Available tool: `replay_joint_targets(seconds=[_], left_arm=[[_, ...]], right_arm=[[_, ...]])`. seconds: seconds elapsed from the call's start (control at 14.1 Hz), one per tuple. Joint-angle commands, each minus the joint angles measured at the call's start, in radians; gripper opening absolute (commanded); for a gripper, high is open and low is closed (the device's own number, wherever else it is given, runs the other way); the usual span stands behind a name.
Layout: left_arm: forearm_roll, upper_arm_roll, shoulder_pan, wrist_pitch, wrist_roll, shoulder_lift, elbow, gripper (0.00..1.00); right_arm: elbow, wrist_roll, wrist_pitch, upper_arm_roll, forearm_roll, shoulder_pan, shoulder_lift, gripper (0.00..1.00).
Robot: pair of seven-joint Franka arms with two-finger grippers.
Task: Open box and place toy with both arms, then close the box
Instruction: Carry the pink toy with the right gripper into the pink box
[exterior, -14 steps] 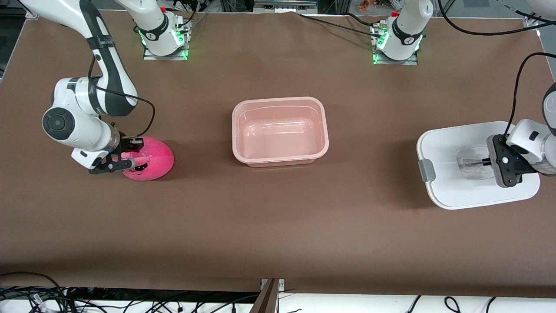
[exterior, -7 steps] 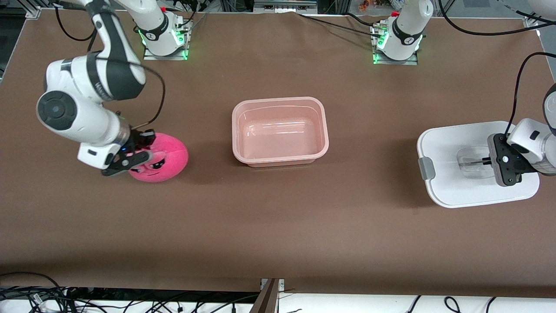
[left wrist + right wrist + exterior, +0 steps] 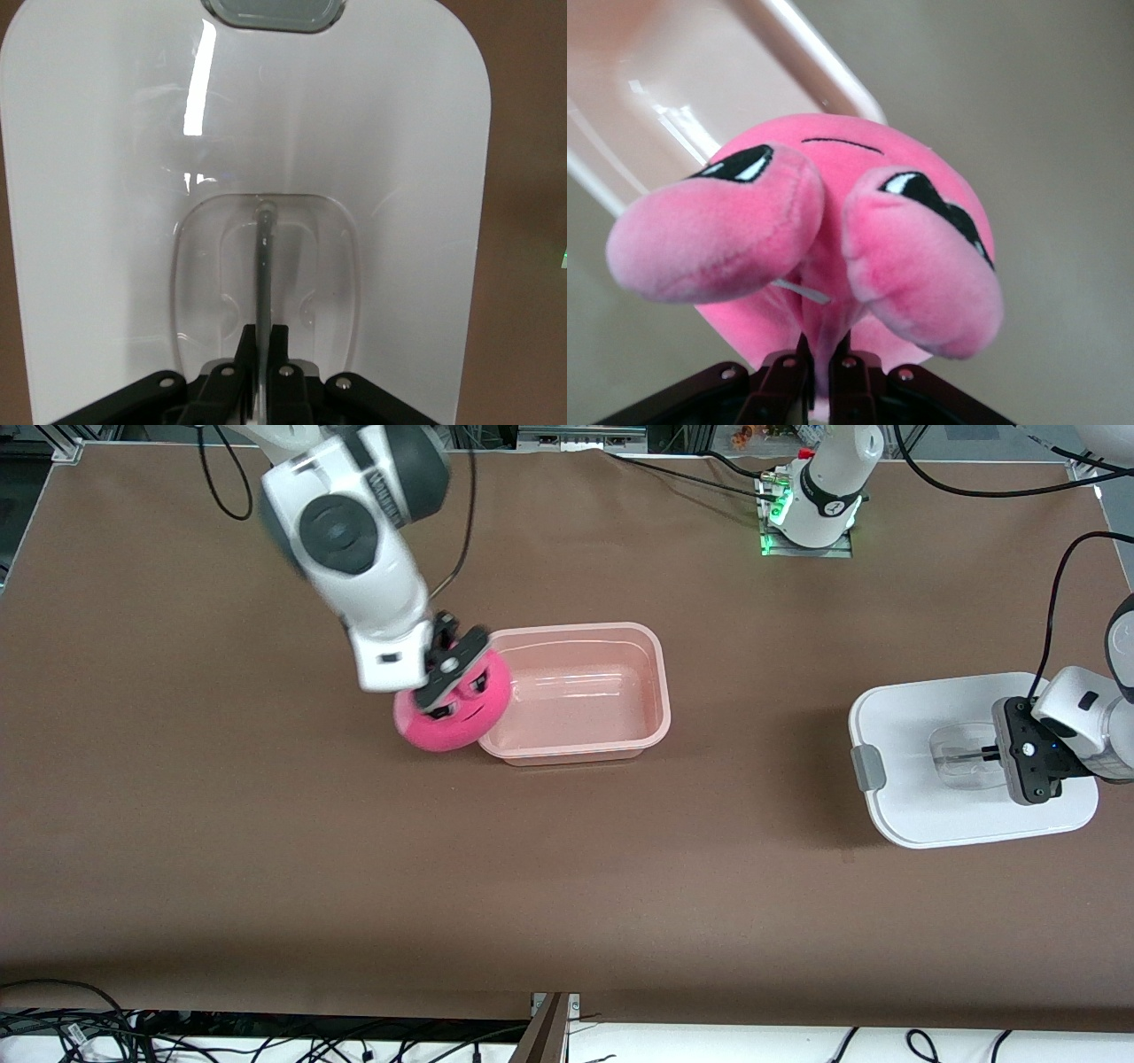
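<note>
The box (image 3: 657, 691) is an open pinkish tub at the table's middle, with nothing in it. My right gripper (image 3: 454, 670) is shut on the hot-pink toy (image 3: 443, 722) and holds it in the air over the box's rim. In the right wrist view the fingers pinch the toy (image 3: 833, 221) at my right gripper (image 3: 822, 341), with the tub (image 3: 700, 88) at the upper left. The white lid (image 3: 921, 717) is at the left arm's end. My left gripper (image 3: 994, 755) is shut on the lid's clear handle bar (image 3: 264, 257); it also shows in the left wrist view (image 3: 267, 335).
A grey clip (image 3: 868, 771) sits on the lid's edge that faces the box. The brown table cover (image 3: 567, 886) stretches wide and bare nearer to the front camera. Cables hang along the table's front edge.
My right gripper has lifted the toy off the table and carried it from the right arm's end to the box's rim. The left arm and lid have barely moved.
</note>
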Motion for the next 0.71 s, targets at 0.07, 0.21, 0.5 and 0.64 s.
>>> replay_joint_targets(seconds=[0.07, 0.21, 0.5, 0.64], left_arm=[[0.022, -0.009, 0.004, -0.018, 0.028, 0.007, 0.026, 0.0], [0.017, -0.011, 0.007, -0.018, 0.029, 0.007, 0.026, 0.0], [0.016, -0.011, 0.007, -0.018, 0.028, 0.008, 0.026, 0.0], [0.016, -0.011, 0.009, -0.018, 0.029, 0.008, 0.026, 0.0]], right_arm=[[0.052, -0.157, -0.02, -0.009, -0.038, 0.103, 0.024, 0.0], [0.062, -0.218, -0.018, -0.009, -0.039, 0.127, 0.056, 0.0], [0.183, -0.249, -0.029, -0.009, -0.137, 0.183, 0.17, 0.03], [0.196, -0.246, -0.02, -0.009, -0.151, 0.194, 0.199, 0.03]])
